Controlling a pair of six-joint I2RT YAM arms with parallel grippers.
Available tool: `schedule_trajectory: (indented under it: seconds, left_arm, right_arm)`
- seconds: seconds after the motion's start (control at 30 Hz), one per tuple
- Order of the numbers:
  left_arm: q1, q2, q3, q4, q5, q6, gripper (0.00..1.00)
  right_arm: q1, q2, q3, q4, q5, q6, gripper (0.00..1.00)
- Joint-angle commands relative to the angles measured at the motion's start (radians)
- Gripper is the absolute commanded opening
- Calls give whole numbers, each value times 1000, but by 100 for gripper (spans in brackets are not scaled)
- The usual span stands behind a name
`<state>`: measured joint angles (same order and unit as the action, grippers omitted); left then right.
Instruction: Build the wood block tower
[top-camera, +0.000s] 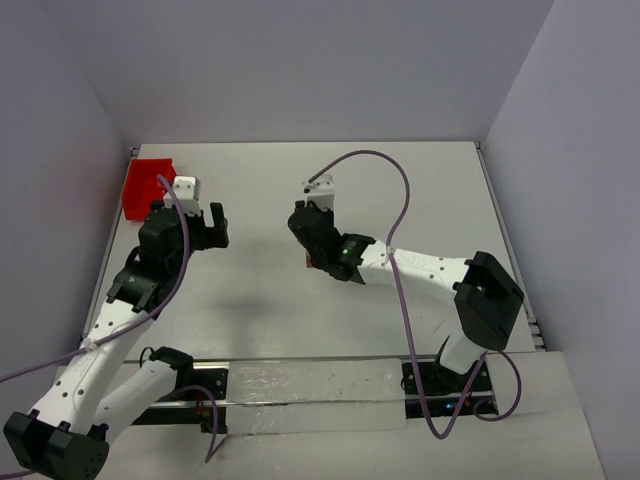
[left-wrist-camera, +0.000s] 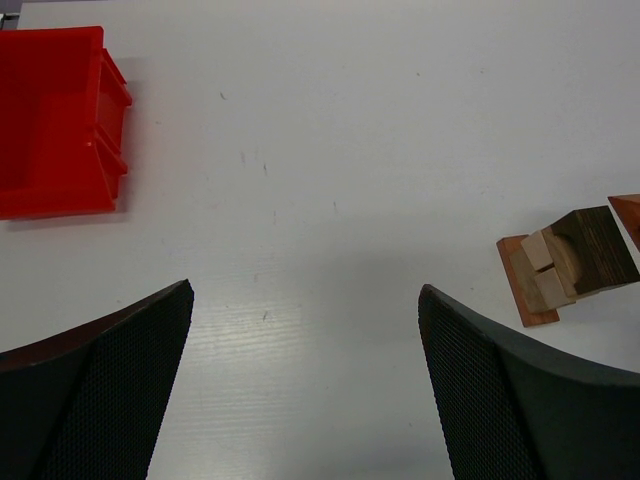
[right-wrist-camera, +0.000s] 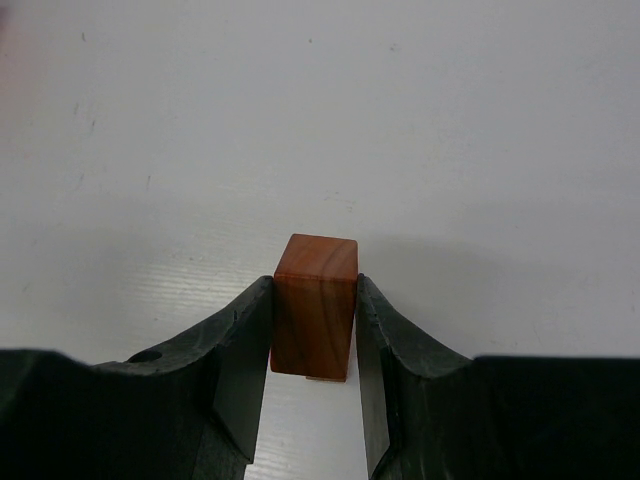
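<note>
Fingers (right-wrist-camera: 240, 340) of the right end effector (right-wrist-camera: 314, 288) press flat against both sides of a reddish-brown block (right-wrist-camera: 315, 310), an upright cuboid whose top stands above the fingertips. A reddish-brown sliver shows just under its lower edge, too small to tell what it is. Around it lies the bare white counter (right-wrist-camera: 480, 130). From above, this end effector sits near the middle of the counter, its arm reaching in from the right.

The left end effector (left-wrist-camera: 305, 292) is spread wide with nothing between its fingers, hanging over bare counter. To its right is the wood block tower (left-wrist-camera: 565, 265): a flat reddish slab at the bottom, tan blocks on it, and a dark brown block uppermost. Another reddish piece (left-wrist-camera: 627, 212) just beside the tower is cut off by the frame edge. A red tray (left-wrist-camera: 50, 120) rests at the far left corner, well apart from the tower.
</note>
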<state>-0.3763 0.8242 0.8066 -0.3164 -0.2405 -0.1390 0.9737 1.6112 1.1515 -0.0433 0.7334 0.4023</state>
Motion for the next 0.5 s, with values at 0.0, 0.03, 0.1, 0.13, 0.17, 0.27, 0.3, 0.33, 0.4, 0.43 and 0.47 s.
schedule_trajectory:
  seconds: [0.0,0.03,0.1,0.13,0.17,0.27,0.3,0.33,0.4,0.43,0.47]
  left_arm:
    - [10,1,57,65,21,-13,99]
    - [10,3,57,65,21,-13,99]
    - [10,1,57,65,21,-17,99]
    - [10,0,56,66,22,-18,99]
    - [11,-1,55,66,23,-19,99]
    - [14,-3,55,66,26,-20,99]
    - [14,-3,55,68,27,-20,99]
    - [15,-3,57,68,30,-20,99]
    - [16,-1,59,69,34,-20,99]
    - [16,-1,58,69,35,-20,99]
    - [16,-1,57,70,37,-21,99]
  right_arm:
    - [20,3,4,108,75,-20,0]
    - [20,4,5,106,81,-19,0]
    - [23,12,9,103,88,-18,0]
    - [23,15,10,104,90,-19,0]
    - [23,18,10,105,90,-21,0]
    - [23,24,13,103,86,-16,0]
    - [23,26,14,102,84,-17,0]
    - [23,29,18,97,83,-14,0]
    - [23,34,25,90,81,-10,0]
    - [23,37,29,87,81,-9,0]
    - [23,41,32,84,81,-6,0]
